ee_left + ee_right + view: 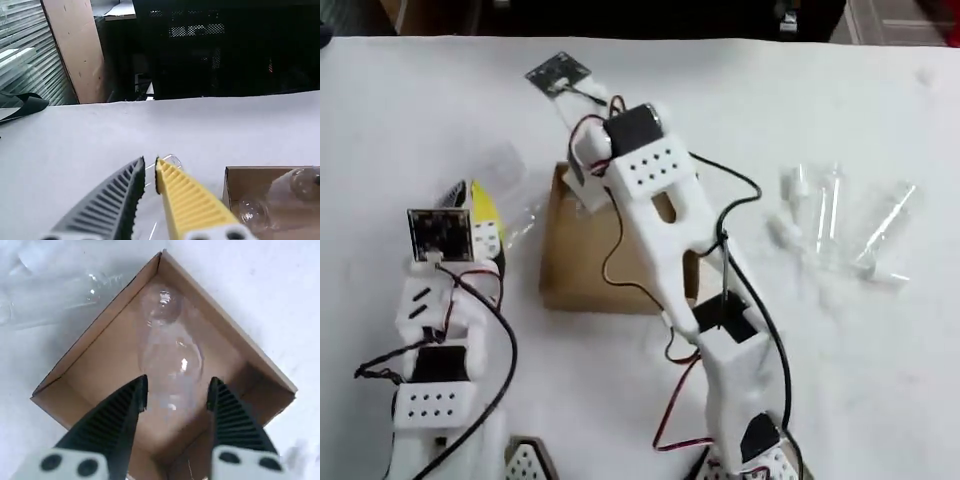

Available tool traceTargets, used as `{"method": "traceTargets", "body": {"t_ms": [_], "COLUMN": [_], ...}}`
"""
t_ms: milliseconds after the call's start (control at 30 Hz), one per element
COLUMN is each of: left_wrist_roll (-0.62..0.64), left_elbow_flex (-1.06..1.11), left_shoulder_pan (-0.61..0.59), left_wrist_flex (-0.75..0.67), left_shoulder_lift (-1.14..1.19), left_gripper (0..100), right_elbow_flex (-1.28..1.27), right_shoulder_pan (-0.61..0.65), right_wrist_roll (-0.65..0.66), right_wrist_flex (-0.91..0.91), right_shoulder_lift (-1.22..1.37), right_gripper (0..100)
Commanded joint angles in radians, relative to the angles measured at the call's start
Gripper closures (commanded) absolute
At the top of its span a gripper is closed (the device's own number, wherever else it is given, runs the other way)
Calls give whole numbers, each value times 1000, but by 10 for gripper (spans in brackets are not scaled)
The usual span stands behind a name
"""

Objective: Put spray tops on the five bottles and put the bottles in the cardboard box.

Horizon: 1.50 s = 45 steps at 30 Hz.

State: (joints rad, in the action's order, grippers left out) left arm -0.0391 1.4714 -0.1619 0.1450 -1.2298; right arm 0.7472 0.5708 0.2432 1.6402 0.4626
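A clear bottle (170, 355) lies inside the cardboard box (90, 370). My right gripper (175, 390) hangs open just above it, one dark finger on each side of the bottle, not touching it. A second clear bottle (65, 300) lies on the table outside the box's wall. In the high view the right arm (650, 180) stretches over the box (570, 270). My left gripper (150, 167) is left of the box, its grey and yellow fingers shut, with a clear bottle (170, 161) on the table just past the tips. Spray tops (835, 225) lie scattered at the right.
Red and black cables (610, 270) hang from the right arm across the box. The table (800, 100) is covered in white. Its far edge meets dark furniture (225, 50) and a wooden board (75, 50). The left arm's base (435, 400) fills the front-left corner.
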Motion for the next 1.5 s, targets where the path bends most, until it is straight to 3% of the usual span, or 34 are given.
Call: {"method": "traceTargets", "body": {"t_ms": [0,267,467,667,867,1167,1300,1467], "left_wrist_roll": [2,2,-2,-6,-6,-6,-6,-6], "left_elbow_flex": [-8,-8,-8,-8,-8,-8,-8,-8], "left_shoulder_pan": [-4,-4,4,18,18,18,18,18], "left_wrist_flex": [-29,-29,-29,-29,-29,-29,-29,-29], "left_shoulder_lift": [2,2,4,4,4,4,4,4], "left_gripper": [958,958,956,957,957,957,957,957], "right_elbow_flex": [46,54,58,-281,-655,-1115,-1111,-1094], "right_shoulder_pan": [10,2,-85,-226,-252,-206,-196,-173], "right_wrist_roll": [-8,-5,14,298,431,427,334,330], "right_wrist_flex": [-48,-82,91,85,44,-283,-325,-302], "right_shoulder_lift": [-13,36,-24,-182,-440,-605,-639,-691], "right_gripper": [820,839,840,844,891,836,834,835]}}
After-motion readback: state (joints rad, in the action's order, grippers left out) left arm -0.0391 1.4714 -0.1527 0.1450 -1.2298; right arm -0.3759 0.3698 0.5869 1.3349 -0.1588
